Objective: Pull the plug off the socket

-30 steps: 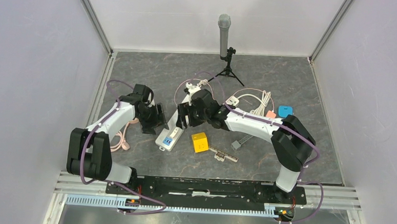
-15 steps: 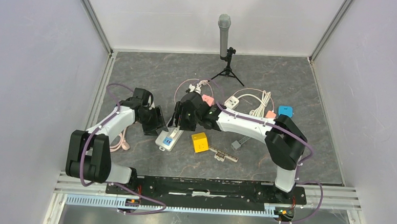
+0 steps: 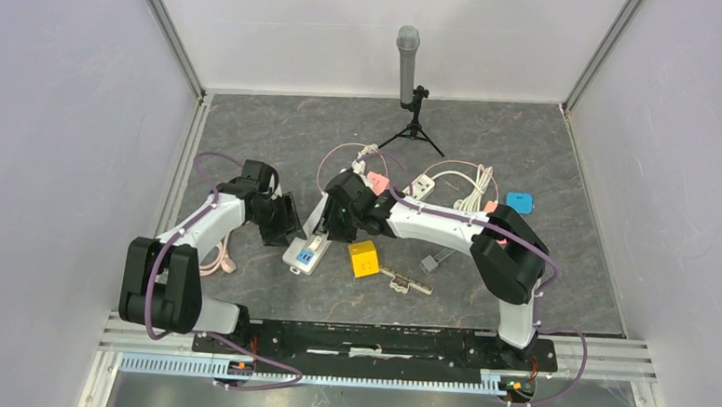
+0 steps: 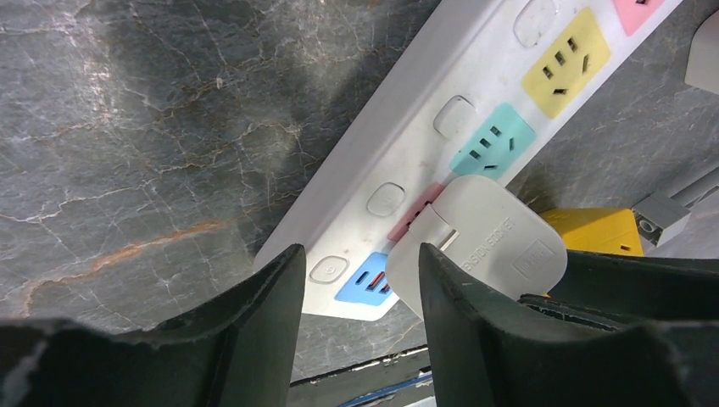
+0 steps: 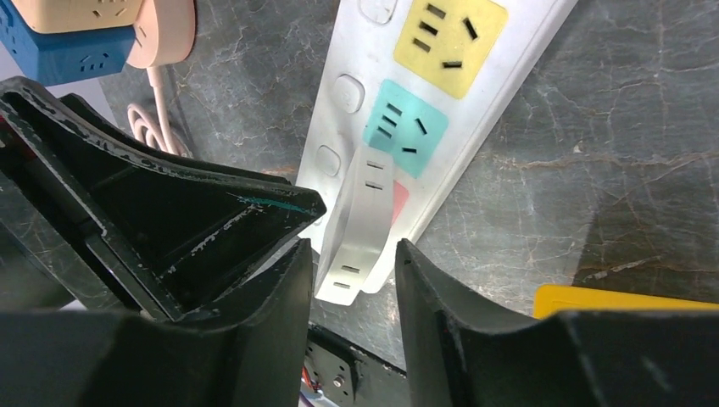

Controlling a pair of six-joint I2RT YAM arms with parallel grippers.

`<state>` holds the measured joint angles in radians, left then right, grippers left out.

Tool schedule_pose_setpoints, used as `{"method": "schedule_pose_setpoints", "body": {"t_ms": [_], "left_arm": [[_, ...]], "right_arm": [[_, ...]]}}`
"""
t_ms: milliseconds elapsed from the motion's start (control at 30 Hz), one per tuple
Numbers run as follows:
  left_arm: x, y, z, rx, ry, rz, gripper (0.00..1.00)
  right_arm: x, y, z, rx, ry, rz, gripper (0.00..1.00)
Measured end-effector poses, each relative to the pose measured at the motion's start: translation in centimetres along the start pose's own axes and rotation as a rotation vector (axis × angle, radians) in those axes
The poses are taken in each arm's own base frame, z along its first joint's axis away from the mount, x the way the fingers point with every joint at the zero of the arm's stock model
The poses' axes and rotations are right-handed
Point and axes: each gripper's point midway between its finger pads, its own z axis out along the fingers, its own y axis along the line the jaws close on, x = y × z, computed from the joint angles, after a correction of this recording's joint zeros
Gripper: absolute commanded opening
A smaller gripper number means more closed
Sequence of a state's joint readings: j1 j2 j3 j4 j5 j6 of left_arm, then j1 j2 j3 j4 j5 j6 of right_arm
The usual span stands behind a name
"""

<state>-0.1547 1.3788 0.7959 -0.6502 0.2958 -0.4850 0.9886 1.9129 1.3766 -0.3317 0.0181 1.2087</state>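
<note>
A white power strip [image 3: 300,253] lies on the grey table between my two grippers. In the left wrist view the strip [image 4: 424,161] has yellow, teal, pink and blue sockets, and a flat white plug [image 4: 479,246] sits in the pink one. My left gripper [image 4: 360,318] is open over the strip's blue end, beside the plug. In the right wrist view the plug [image 5: 363,222] stands on the strip [image 5: 373,102], and my right gripper [image 5: 348,297] is open with a finger on each side of the plug's near end, gaps showing. From above, my left gripper [image 3: 288,220] and right gripper [image 3: 330,218] flank the strip.
A yellow block [image 3: 364,258] lies just right of the strip, with a toothed bar [image 3: 407,281] and a grey piece [image 3: 429,261] beyond. A microphone on a tripod [image 3: 408,61] stands at the back. Other plugs and white cable [image 3: 456,185] lie behind my right arm; pink cable [image 3: 219,252] lies left.
My right gripper has moved left and nearer, onto the strip, and now straddles the plug. My left gripper has shifted slightly and stays beside the strip.
</note>
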Motion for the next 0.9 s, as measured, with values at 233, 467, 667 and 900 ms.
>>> {"method": "schedule_pose_setpoints", "body": {"t_ms": [233, 467, 667, 900], "left_arm": [[0.2, 0.1, 0.3, -0.003, 0.015, -0.004, 0.52], [0.5, 0.4, 0.9, -0.011, 0.043, -0.015, 0.44], [0.9, 0.4, 1.5, -0.014, 0.07, -0.013, 0.43], [1.2, 0.0, 1.7, -0.007, 0.079, 0.003, 0.42]], "right_arm": [[0.2, 0.8, 0.2, -0.036, 0.011, 0.065, 0.11], [0.2, 0.7, -0.1, -0.063, 0.007, 0.127, 0.0], [-0.3, 0.2, -0.2, -0.072, -0.005, 0.143, 0.0], [-0.7, -0.2, -0.3, -0.091, 0.004, 0.159, 0.5]]}}
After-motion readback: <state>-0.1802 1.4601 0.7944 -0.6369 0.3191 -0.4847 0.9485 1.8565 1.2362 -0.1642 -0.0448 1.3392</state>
